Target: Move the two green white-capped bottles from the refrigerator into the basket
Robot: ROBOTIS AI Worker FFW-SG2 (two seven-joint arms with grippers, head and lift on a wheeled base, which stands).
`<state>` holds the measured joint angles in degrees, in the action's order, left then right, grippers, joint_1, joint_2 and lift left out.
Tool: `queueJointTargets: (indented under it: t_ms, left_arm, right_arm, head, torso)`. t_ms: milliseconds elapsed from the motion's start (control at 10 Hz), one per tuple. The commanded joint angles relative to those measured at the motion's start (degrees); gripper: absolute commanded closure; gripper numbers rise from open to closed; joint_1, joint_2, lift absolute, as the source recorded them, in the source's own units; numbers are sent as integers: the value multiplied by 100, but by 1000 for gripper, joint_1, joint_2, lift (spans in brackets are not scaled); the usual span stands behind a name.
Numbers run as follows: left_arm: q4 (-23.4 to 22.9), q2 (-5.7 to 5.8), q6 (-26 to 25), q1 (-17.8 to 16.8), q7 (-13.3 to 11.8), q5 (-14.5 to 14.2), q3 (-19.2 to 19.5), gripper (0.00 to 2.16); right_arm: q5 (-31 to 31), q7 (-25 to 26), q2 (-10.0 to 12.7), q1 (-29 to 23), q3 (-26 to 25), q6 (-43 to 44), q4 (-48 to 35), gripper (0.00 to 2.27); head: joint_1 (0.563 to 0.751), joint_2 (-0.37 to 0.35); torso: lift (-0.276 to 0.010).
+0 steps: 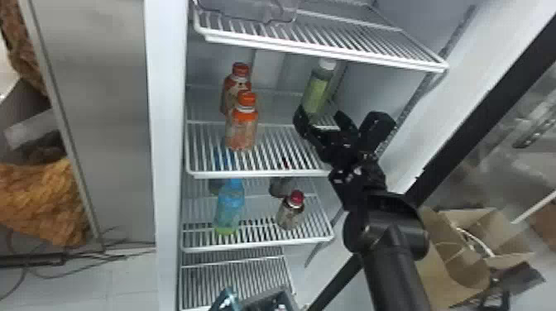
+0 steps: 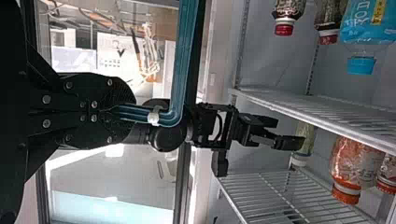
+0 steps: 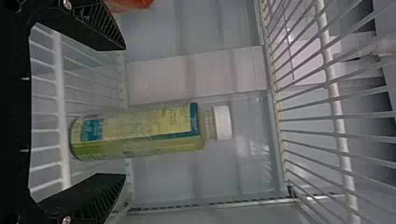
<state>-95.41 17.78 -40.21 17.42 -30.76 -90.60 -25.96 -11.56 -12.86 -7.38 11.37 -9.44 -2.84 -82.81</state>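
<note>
Landmark: the middle shelf (image 1: 256, 175) of the refrigerator. A green white-capped bottle (image 1: 317, 89) stands upright on it, right of centre and set back. The right end effector (image 1: 318, 113) is at the landmark's right part, its two fingers spread to either side of the bottle's lower end in the wrist view; whether either finger touches the bottle is hard to judge here. Left end effector (image 2: 128, 111): fingers pinching the teal handle (image 2: 181, 56) of the basket (image 1: 264, 299), which sits well below the landmark, at the head view's bottom edge. On the landmark's left part: two orange-capped bottles (image 1: 242, 134), one behind the other. One shelf below the landmark: blue bottle (image 1: 229, 204) to the left, red-capped bottle (image 1: 291, 213) to the right. Cardboard box (image 1: 461, 269): lower right of the landmark, outside the refrigerator.
</note>
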Motion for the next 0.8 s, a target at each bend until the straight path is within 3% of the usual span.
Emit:
queueJointTargets:
  t_ms: [0, 700]
  left_arm:
    - [0, -2, 0, 1, 0, -1, 2, 1216]
    - [0, -2, 14, -41, 0, -35, -21, 1214]
  right_arm:
    - [116, 144, 17, 115, 18, 17, 5, 61]
    - [391, 478, 0, 987, 87, 144, 1116, 62]
  head:
    - [695, -350]
    - [695, -350]
  torso:
    - [-4]
    - [-4]
